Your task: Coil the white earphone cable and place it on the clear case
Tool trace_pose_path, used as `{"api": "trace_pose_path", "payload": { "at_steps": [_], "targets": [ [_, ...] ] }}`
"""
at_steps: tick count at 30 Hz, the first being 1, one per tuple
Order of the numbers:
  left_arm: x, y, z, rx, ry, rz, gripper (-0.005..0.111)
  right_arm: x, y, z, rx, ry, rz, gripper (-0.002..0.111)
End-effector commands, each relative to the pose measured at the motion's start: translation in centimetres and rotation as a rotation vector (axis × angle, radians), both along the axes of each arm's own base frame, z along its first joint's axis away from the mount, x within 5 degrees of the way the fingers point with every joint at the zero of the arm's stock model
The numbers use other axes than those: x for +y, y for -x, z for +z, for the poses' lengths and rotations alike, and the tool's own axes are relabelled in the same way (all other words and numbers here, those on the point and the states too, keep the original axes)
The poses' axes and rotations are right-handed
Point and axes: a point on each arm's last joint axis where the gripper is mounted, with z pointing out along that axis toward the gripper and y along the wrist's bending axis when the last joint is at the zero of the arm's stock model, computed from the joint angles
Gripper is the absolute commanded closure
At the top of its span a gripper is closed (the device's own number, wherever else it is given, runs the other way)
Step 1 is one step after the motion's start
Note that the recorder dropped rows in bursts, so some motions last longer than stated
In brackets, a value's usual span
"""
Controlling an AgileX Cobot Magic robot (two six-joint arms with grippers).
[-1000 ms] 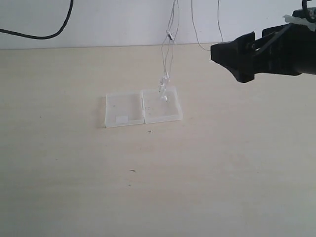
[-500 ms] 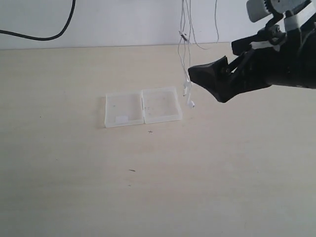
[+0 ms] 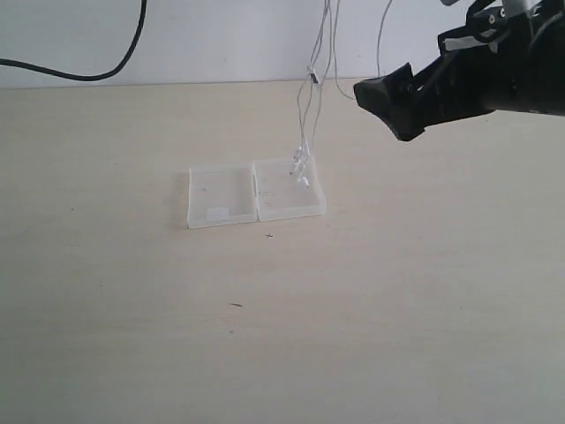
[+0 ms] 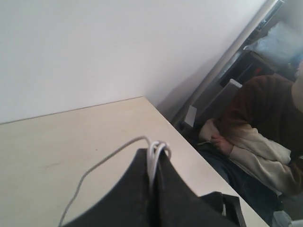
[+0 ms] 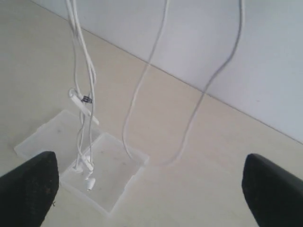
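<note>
The left gripper pinched the white earphone cable, whose earbuds hung down at the right half of the clear case, while the right gripper stood spread wide to its right.

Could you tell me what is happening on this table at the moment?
The left gripper is shut on the thin white earphone cable, holding it up so its earbuds dangle at the unlabelled half of the flat clear plastic case. The right gripper hovers open beside the cable. The cable is not yet coiled.
</note>
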Motion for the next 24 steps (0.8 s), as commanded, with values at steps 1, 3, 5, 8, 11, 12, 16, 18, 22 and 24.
{"api": "trace_pose_path", "payload": {
  "at_steps": [1, 3, 5, 8, 11, 12, 16, 18, 22, 24],
  "targets": [
    [-0.4, 0.3, 0.2, 0.014, 0.022, -0.039, 0.107, 0.1, -1.2, 0.1, -0.004, 0.016, -0.018, 0.003],
    [-0.5, 0.4, 0.3, 0.016, 0.024, -0.055, 0.107, 0.1, -1.5, 0.0, 0.001, 0.012, -0.02, 0.003],
    [-0.6, 0.6, 0.3, 0.019, 0.023, -0.076, 0.107, 0.2, -1.5, 0.0, 0.001, 0.009, -0.016, 0.003],
    [-0.7, 0.7, 0.2, 0.0, 0.002, -0.103, 0.107, 0.1, -1.5, 0.0, 0.011, -0.005, -0.033, 0.003],
    [-0.8, 0.9, 0.2, -0.011, -0.012, -0.128, 0.107, -0.7, -1.4, 0.7, 0.001, -0.006, -0.119, 0.003],
    [-0.8, 0.9, 0.2, -0.01, -0.012, -0.133, 0.107, -1.1, -1.3, 1.0, -0.006, 0.001, -0.167, 0.003],
    [-0.8, 1.0, 0.2, -0.011, -0.017, -0.141, 0.107, -4.0, -0.4, 3.1, -0.078, 0.06, -0.416, 0.003],
    [-0.9, 1.0, 0.2, -0.012, -0.018, -0.139, 0.107, -4.5, 0.3, 4.2, -0.109, 0.04, -0.451, 0.003],
    [-0.8, 0.9, 0.2, -0.015, -0.016, -0.122, 0.107, -3.6, 1.3, 5.0, -0.106, -0.098, -0.364, 0.003],
    [-0.8, 0.9, 0.2, -0.013, -0.012, -0.121, 0.107, -2.5, 1.6, 4.9, -0.076, -0.174, -0.264, 0.003]
  ]
}}
